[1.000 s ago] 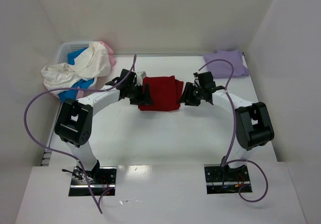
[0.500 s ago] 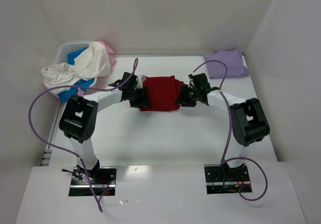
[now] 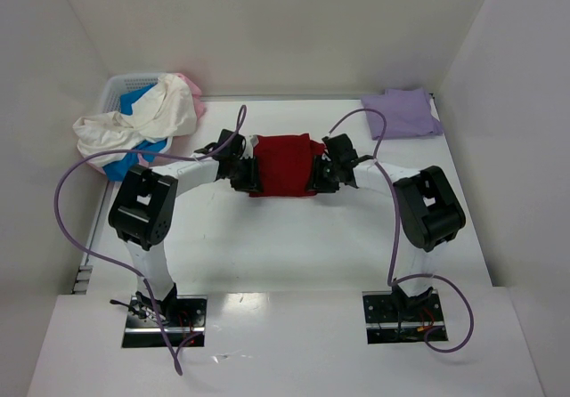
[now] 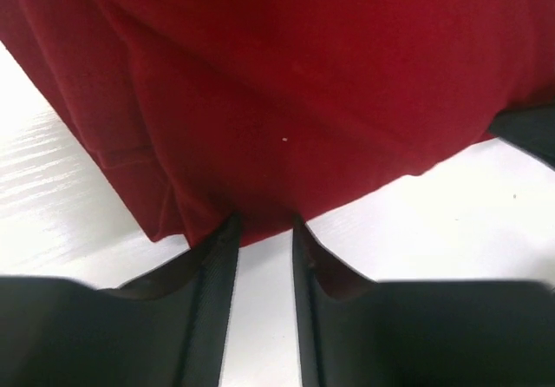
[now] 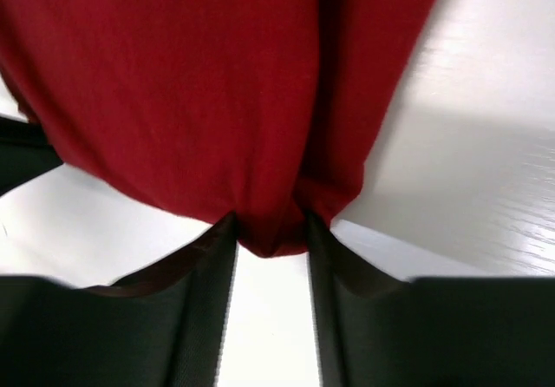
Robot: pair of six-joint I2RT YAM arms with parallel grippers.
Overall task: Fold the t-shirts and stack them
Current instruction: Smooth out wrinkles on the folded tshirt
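Dark red t-shirt (image 3: 283, 166) sits between the arms — each near corner between closing jaws.

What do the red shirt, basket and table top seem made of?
The dark red shirt: soft matte cloth, likely cotton; it creases and drapes. The basket: white plastic, moulded lattice. The table: smooth, white, slightly glossy with faint reflections; perhaps laminate.

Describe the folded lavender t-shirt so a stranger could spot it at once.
On the white table, go to the far right corner. The lavender t-shirt lies there alone, folded flat. Its pale purple sets it apart from the dark red t-shirt at mid-table and the heap in the basket.
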